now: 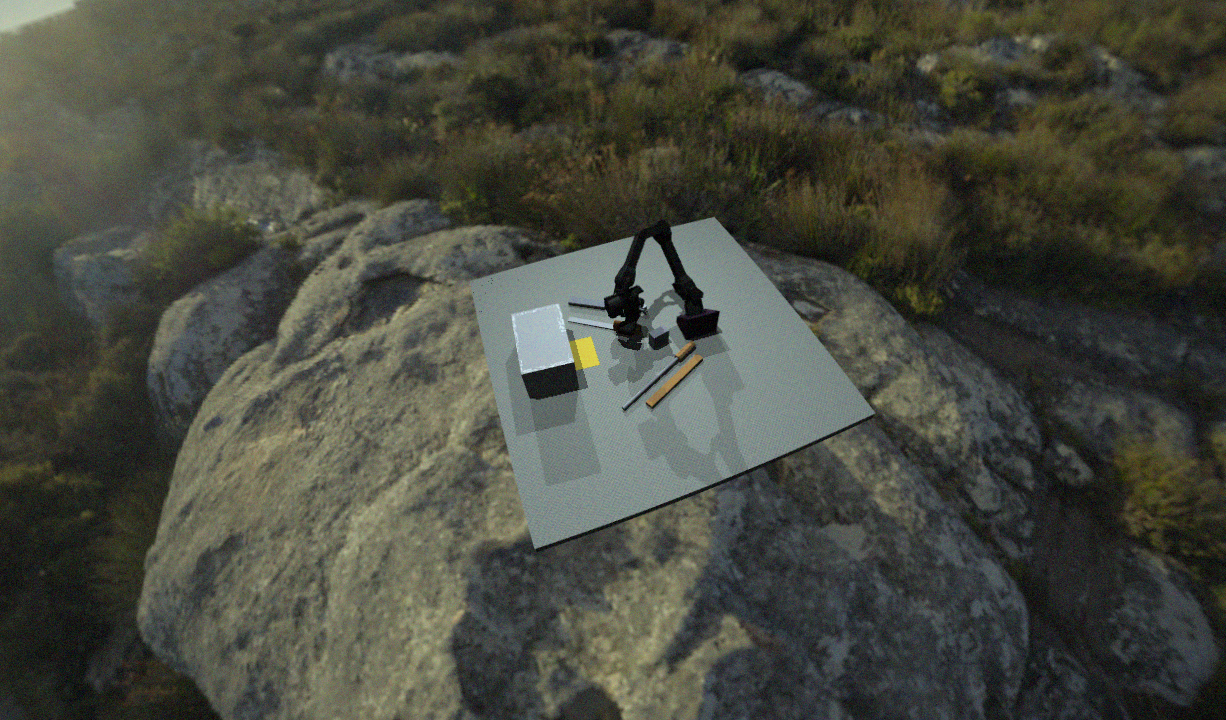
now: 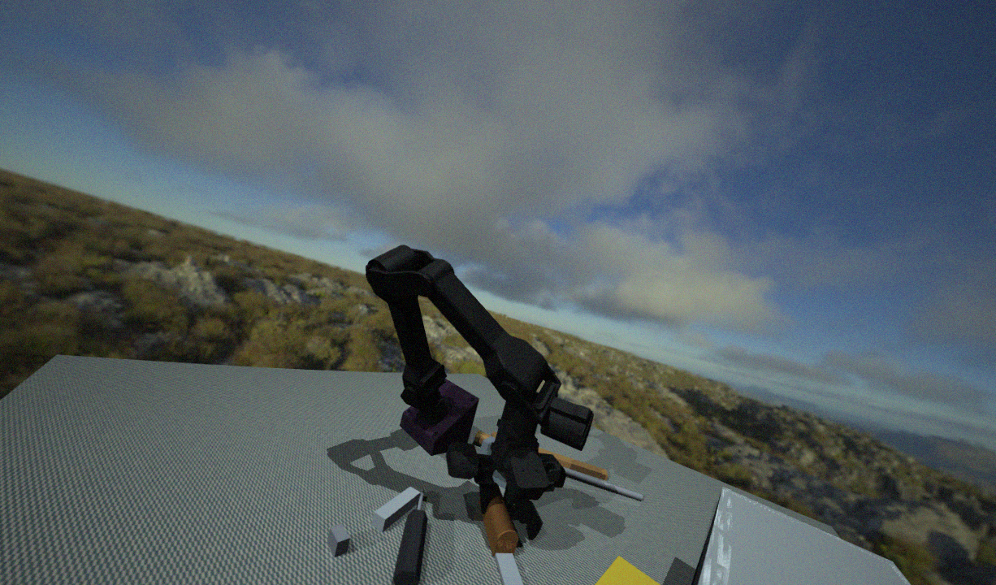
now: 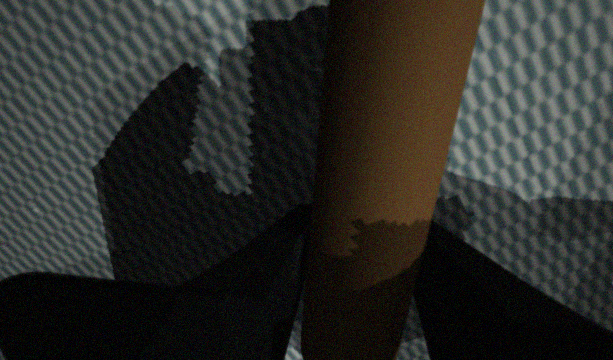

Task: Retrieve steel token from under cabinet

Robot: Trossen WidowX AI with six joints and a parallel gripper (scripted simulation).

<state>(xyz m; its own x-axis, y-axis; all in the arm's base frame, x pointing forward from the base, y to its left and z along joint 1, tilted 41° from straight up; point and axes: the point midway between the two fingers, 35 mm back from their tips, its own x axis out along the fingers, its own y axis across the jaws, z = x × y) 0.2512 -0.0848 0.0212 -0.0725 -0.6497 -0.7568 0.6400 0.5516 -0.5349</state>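
My gripper [image 1: 629,332] [image 2: 506,510] [image 3: 359,222] is shut on the brown handle [image 2: 498,525] [image 3: 391,125] of a tool with a flat light metal blade [image 1: 588,321] [image 2: 508,569]. The tool is low over the table; I cannot tell its exact height. The blade points toward the cabinet's side of the table. The white-topped cabinet [image 1: 542,338] [image 2: 785,549] stands at the left in the top view. The yellow marked area [image 1: 586,353] [image 2: 623,574] lies in front of it, with no token visible on it. The token is not visible in any view.
A black-handled tool [image 1: 587,304] [image 2: 411,547] lies beside the held one. A rod [image 1: 646,386] [image 2: 610,487] with an orange handle and a flat orange bar [image 1: 675,382] [image 2: 580,464] lie across the table. A grey block [image 1: 658,338] sits near the purple arm base [image 1: 698,323] [image 2: 450,418].
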